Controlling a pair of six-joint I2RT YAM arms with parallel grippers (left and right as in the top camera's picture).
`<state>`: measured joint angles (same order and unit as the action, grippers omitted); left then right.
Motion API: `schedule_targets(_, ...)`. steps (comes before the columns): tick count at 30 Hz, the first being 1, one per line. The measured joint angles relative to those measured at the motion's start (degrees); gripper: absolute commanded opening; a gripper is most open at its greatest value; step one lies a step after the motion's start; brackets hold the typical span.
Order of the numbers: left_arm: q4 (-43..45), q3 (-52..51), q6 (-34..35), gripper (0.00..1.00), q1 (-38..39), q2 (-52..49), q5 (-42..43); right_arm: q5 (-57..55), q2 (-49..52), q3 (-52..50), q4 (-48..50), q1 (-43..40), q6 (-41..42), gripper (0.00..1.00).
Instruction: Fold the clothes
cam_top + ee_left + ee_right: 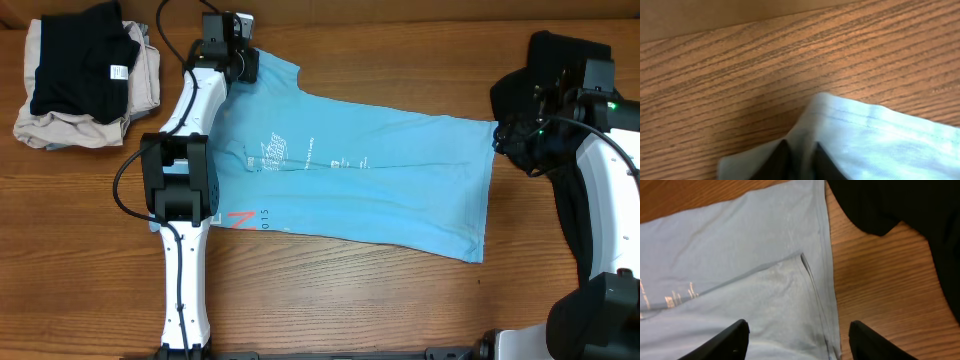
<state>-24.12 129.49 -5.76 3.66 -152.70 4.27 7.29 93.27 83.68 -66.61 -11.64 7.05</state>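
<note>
The light blue T-shirt (pixel 370 180) lies spread across the table's middle, white chest print up and red-pink lettering near its lower left. My left gripper (pixel 240 62) is at its far left corner. In the left wrist view the fingers (pixel 801 159) are shut on a pinched ridge of the shirt's hem (pixel 860 135). My right gripper (pixel 512 130) is at the shirt's right edge. In the right wrist view it (pixel 797 340) is open over the cloth (pixel 740 270), holding nothing. A black garment (pixel 900 205) lies at the table's right side.
A pile of folded clothes, black on beige (pixel 85 75), sits at the far left corner. Bare wood table (pixel 350 300) lies in front of the shirt. The black garment also shows under the right arm in the overhead view (pixel 545 60).
</note>
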Motion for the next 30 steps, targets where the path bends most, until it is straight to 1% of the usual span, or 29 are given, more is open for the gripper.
schedule_targets(1, -0.17, 0.09, -0.02, 0.04, 0.0, 0.0, -0.07, -0.02, 0.0, 0.0, 0.46, 0.0, 0.02, 0.47)
schedule_targets(4, -1.22, 0.35, 1.11, 0.04, 0.0, 0.15, -0.74, 0.0, 0.0, 0.0, 1.88, 0.0, 0.33, 0.43)
schedule_targets(7, -4.81, 0.42, 1.84, 0.04, 0.0, 1.33, -1.75, 0.02, 0.0, 0.0, 3.13, 0.0, 0.39, 0.38)
schedule_targets(9, -7.45, 0.42, 2.38, 0.04, 0.0, 2.75, -2.29, 0.02, 0.0, 0.0, 4.31, 0.0, 0.15, 0.27)
schedule_targets(11, -9.94, 0.42, 2.78, 0.04, 0.0, 4.66, -2.64, 0.09, 0.0, 0.0, 6.16, 0.0, -0.2, 0.24)
schedule_targets(14, -13.73, 0.42, 3.3, 0.04, 0.0, 8.7, -2.89, 0.24, 0.39, 0.0, 9.42, 0.17, -1.07, 0.25)
schedule_targets(16, -15.41, 0.42, 3.72, 0.04, 0.0, 11.56, -3.02, 0.31, 1.51, 0.02, 12.28, 0.57, -1.66, 0.27)
schedule_targets(20, -17.38, 0.48, 5.55, 0.04, 0.0, 15.72, -3.74, 0.46, 5.88, 0.02, 17.42, 1.66, -2.75, 0.47)
schedule_targets(21, -17.66, 0.57, 6.08, 0.04, 0.0, 16.33, -4.02, 0.44, 7.48, 0.02, 18.69, 1.84, -2.95, 0.54)
schedule_targets(22, -17.77, 0.72, 6.64, 0.04, 0.0, 16.68, -4.17, 0.44, 8.98, 0.02, 19.56, 1.95, -3.41, 0.58)
schedule_targets(25, -18.82, 0.85, 8.07, 0.04, -0.02, 16.83, -4.59, 0.39, 14.12, 0.04, 23.78, 2.03, -3.93, 0.61)
schedule_targets(30, -21.38, 0.85, 9.14, 0.04, -0.04, 16.83, -5.01, 0.37, 22.58, 0.07, 30.18, 2.03, -4.09, 0.61)
